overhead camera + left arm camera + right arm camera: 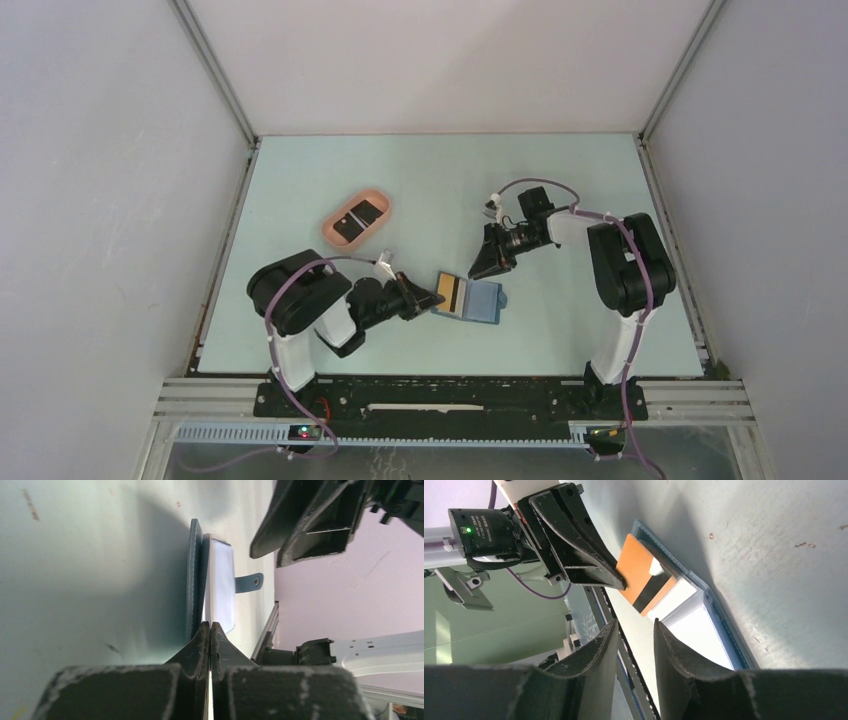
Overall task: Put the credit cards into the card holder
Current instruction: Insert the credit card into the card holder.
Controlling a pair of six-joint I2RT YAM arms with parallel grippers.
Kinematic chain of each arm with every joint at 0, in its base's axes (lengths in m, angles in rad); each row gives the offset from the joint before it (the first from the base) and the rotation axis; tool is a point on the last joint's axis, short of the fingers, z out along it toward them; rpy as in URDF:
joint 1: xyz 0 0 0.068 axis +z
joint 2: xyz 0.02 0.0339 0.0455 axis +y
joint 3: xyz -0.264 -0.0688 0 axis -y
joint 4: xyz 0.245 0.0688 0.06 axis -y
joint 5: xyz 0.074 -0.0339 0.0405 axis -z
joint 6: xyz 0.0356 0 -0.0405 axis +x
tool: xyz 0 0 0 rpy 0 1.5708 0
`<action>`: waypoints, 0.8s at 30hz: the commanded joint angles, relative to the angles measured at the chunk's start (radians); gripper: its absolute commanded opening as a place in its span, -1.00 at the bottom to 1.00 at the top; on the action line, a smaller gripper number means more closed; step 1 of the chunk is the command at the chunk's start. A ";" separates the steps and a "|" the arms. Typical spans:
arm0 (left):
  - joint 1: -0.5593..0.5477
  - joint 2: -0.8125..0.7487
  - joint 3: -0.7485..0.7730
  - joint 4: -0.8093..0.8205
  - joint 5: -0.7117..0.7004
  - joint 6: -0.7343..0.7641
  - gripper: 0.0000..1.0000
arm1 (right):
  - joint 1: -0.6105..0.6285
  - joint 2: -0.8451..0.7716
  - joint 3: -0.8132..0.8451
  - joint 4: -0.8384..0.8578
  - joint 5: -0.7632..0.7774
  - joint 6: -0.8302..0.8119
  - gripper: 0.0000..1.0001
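The blue card holder [482, 301] lies open on the table between the arms. An orange-tan credit card [452, 292] with a dark stripe lies over its left half. My left gripper [430, 297] is shut on the card's left edge. In the right wrist view the card [644, 577] slants onto the holder [724, 630], pinched by the left fingertips [616, 581]. In the left wrist view my left gripper [210, 626] is closed in front of the holder [193, 575], seen edge-on. My right gripper [487, 266] hovers open and empty just beyond the holder; its fingers [676, 645] stand apart.
A pink oval tray [340, 211] with two black cards [362, 214] sits at the back left of the table. Grey walls close in the table on the left, right and back. The metal rail [450, 385] runs along the near edge.
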 commanded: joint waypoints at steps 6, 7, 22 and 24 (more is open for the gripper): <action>0.019 -0.061 0.007 -0.136 0.041 0.115 -1.00 | 0.025 -0.059 0.066 -0.121 0.098 -0.156 -0.26; 0.020 -0.067 0.015 -0.154 0.047 0.123 -1.00 | 0.033 -0.055 0.075 -0.138 0.116 -0.175 -0.29; 0.022 -0.099 0.054 -0.197 0.116 0.170 -1.00 | 0.148 -0.022 0.208 -0.444 0.422 -0.469 -0.94; 0.022 -0.099 0.061 -0.199 0.126 0.174 -1.00 | 0.155 -0.014 0.212 -0.459 0.454 -0.481 -0.94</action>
